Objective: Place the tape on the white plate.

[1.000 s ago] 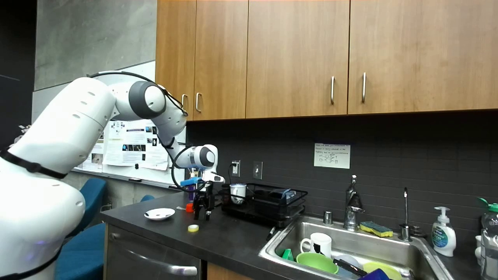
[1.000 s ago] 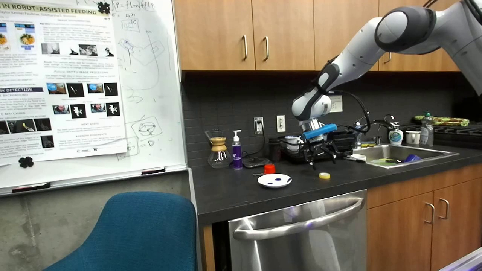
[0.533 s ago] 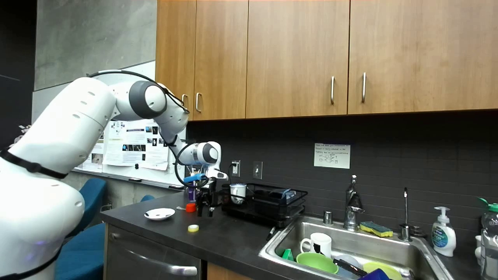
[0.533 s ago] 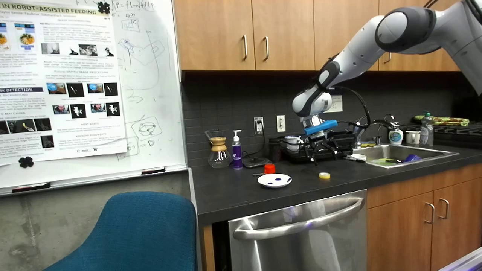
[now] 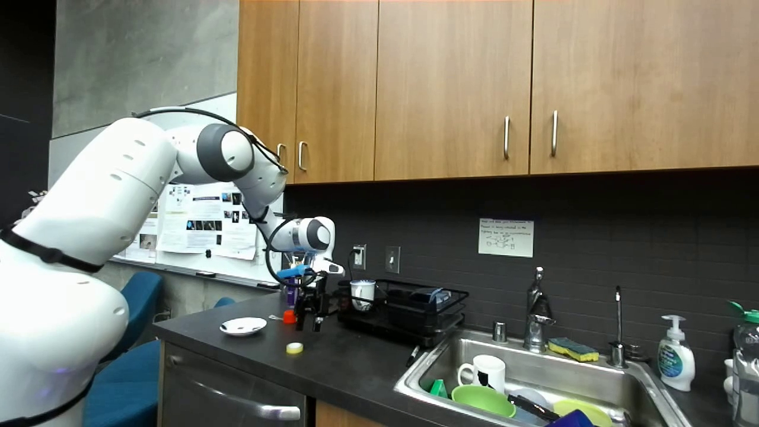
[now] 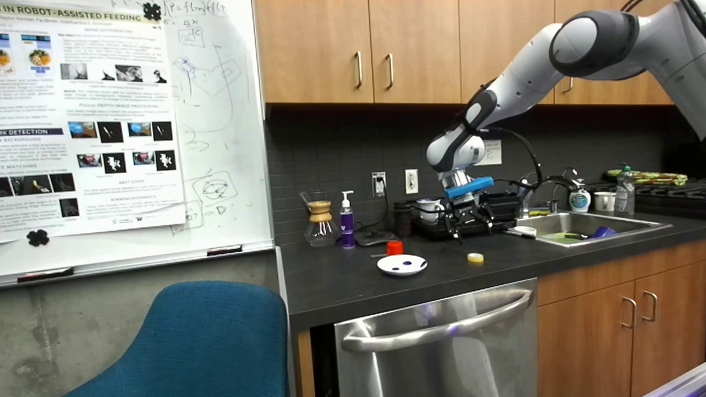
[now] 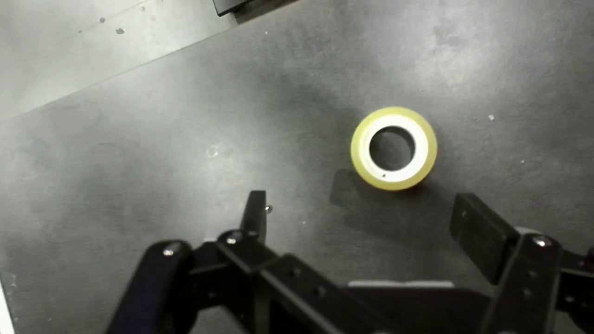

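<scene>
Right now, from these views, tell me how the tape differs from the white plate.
Size: the tape is much smaller across than the white plate.
Colour: the tape is yellow with a pale inner ring; the white plate carries dark blue spots.
Shape: the tape is a thick ring with an open centre; the white plate is a broad, shallow dish.
Shared: both are round and lie flat on the dark counter.

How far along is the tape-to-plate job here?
Done: no placing, as the tape lies on the counter, apart from the plate. In hand: likely the reach; the open claw hangs near the tape, holding nothing. Left: gripping the tape, carrying it over and setting it on the plate, which bears no tape.
</scene>
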You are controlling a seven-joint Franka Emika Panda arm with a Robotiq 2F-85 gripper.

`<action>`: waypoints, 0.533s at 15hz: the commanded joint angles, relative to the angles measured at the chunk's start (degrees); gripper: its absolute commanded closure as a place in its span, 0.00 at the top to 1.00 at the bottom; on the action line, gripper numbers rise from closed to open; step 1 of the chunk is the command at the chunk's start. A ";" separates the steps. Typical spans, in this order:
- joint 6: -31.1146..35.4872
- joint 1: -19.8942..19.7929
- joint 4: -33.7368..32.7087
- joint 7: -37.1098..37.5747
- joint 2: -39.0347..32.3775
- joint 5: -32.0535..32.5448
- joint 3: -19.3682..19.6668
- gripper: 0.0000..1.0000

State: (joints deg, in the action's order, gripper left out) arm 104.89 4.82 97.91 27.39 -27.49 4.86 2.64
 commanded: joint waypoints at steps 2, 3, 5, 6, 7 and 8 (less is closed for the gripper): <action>0.66 0.95 2.72 -0.83 -0.09 -2.83 -1.33 1.00; 0.83 1.01 3.30 -0.81 -0.23 -3.53 -1.51 1.00; 1.42 1.01 4.48 -0.84 -0.21 -4.43 -1.68 1.00; 1.58 1.01 4.95 -0.83 -0.20 -4.65 -1.67 1.00; 1.80 0.99 5.34 -0.86 -0.19 -4.86 -1.63 1.00; 2.01 0.94 5.74 -0.91 -0.11 -5.08 -1.57 1.00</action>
State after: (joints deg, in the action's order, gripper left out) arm 105.93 5.73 102.02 27.38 -28.43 0.93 0.89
